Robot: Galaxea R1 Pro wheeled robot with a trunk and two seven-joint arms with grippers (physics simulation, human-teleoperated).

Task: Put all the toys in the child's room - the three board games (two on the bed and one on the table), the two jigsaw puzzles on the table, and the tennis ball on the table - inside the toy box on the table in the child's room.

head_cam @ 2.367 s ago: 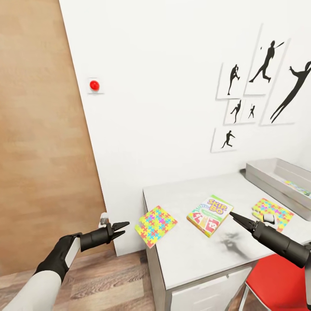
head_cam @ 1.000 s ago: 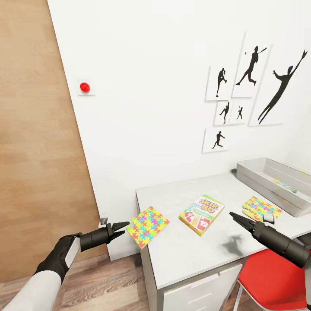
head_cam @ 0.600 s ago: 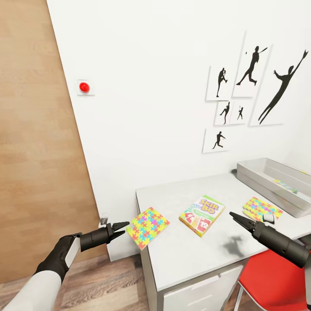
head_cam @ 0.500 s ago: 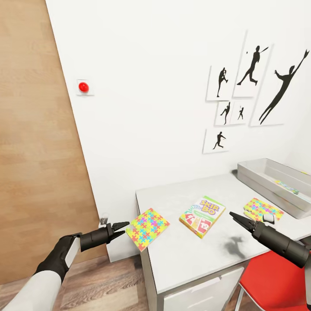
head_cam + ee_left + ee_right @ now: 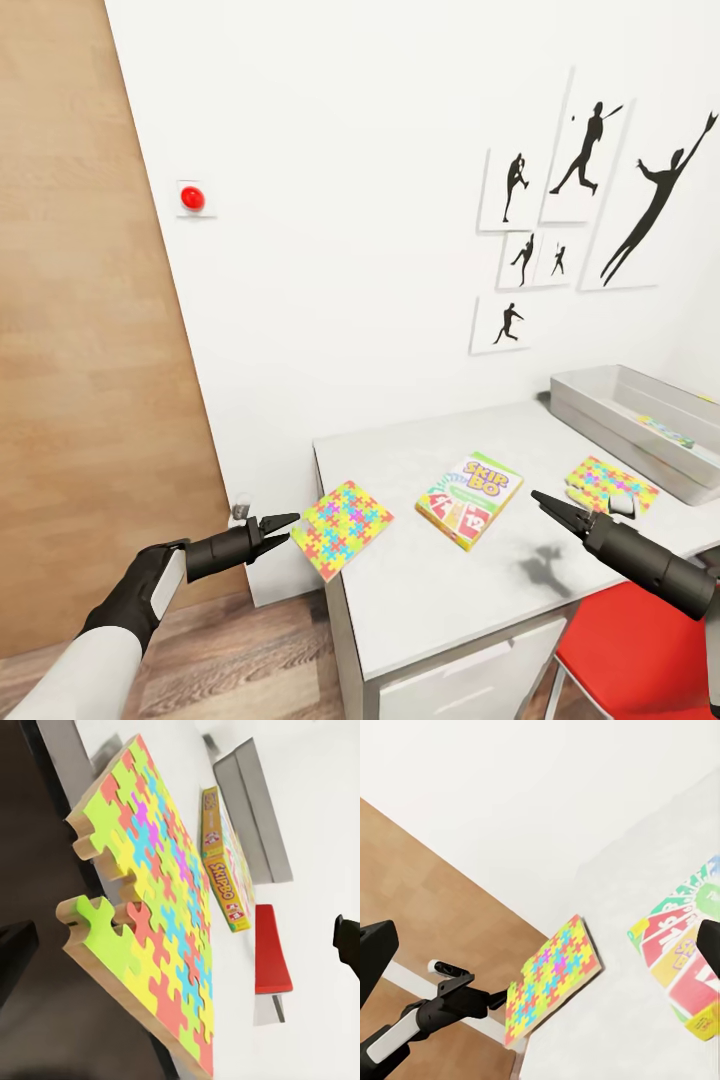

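Note:
One jigsaw puzzle [image 5: 341,527] lies at the white table's [image 5: 440,600] left edge and overhangs it. My left gripper [image 5: 282,528] hovers open just left of that puzzle [image 5: 150,915], apart from it. The Skip-Bo board game [image 5: 470,498] lies mid-table, beside my open right gripper [image 5: 545,501], which hangs above the tabletop. A second jigsaw puzzle [image 5: 610,484] lies further right, in front of the grey toy box [image 5: 600,412]. Something colourful lies inside the box. The tennis ball and the bed are out of view. The right wrist view takes in the left puzzle [image 5: 551,975] and the Skip-Bo box [image 5: 682,945].
A red chair [image 5: 640,650] stands under the table's right part, below my right arm. A brown wooden door [image 5: 90,350] fills the left, with wood-plank floor [image 5: 240,650] beneath. A small white and black part of my right gripper shows in front of the right puzzle.
The camera has turned a little since 2.4 s ago, so the table and pictures sit further left. Over the last second almost nothing moved; both arms hold their pose.

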